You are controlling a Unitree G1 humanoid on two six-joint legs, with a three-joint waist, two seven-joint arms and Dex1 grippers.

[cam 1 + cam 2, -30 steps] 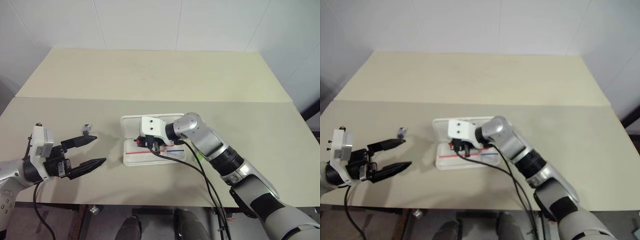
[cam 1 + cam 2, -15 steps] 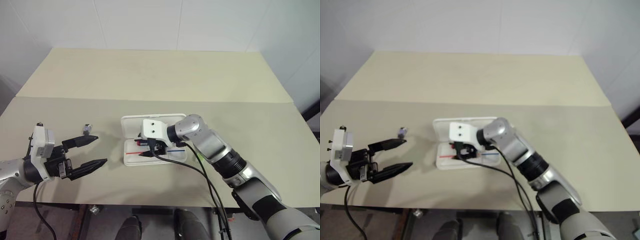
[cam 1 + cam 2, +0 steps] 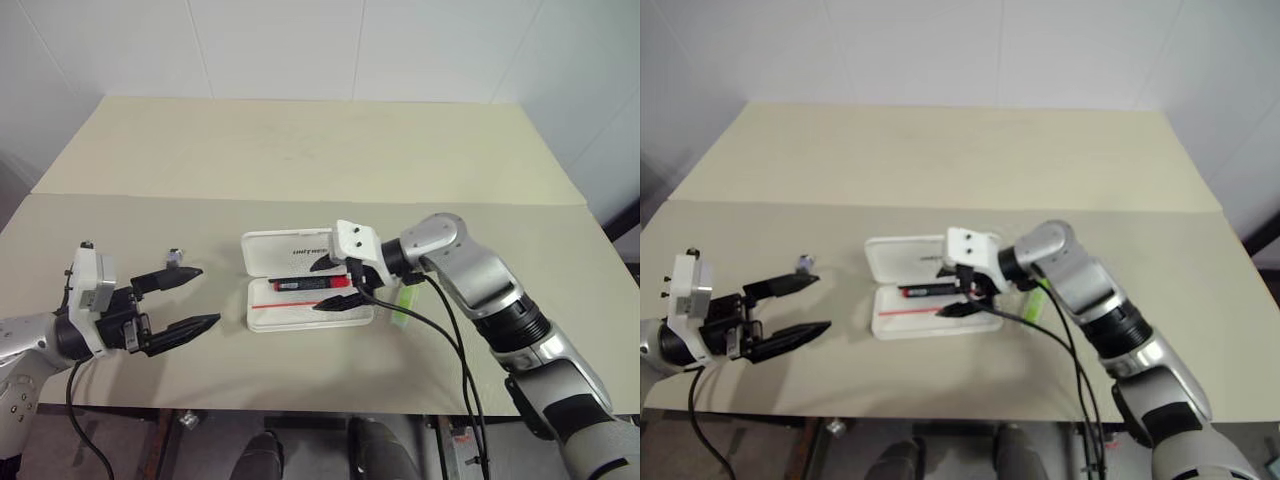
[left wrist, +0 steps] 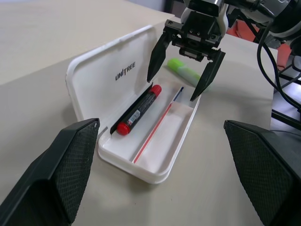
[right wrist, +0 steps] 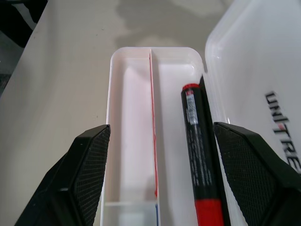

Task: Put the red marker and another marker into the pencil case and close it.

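Note:
The white pencil case [image 3: 292, 316] lies open mid-table, its lettered lid [image 3: 283, 247] flat behind the tray. Inside the tray, along the hinge side, rests the red marker [image 3: 308, 283], black-barrelled with red ends, also seen as the marker [image 5: 199, 141] between my right fingers. My right gripper [image 3: 330, 284] hovers open over the case's right end, holding nothing. Another marker, a lime-green highlighter [image 3: 402, 302], lies on the table just right of the case, behind that gripper. My left gripper [image 3: 202, 297] stands open and empty well left of the case, pointing at it.
A small grey object [image 3: 174, 257] sits on the table just beyond my left gripper's far finger. A black cable [image 3: 440, 350] hangs from my right wrist across the table's front. The tabletop [image 3: 320, 150] stretches wide behind the case.
My right gripper has opened, let go of the red marker, which now lies in the case, and drawn back to the right. The left gripper has stayed still.

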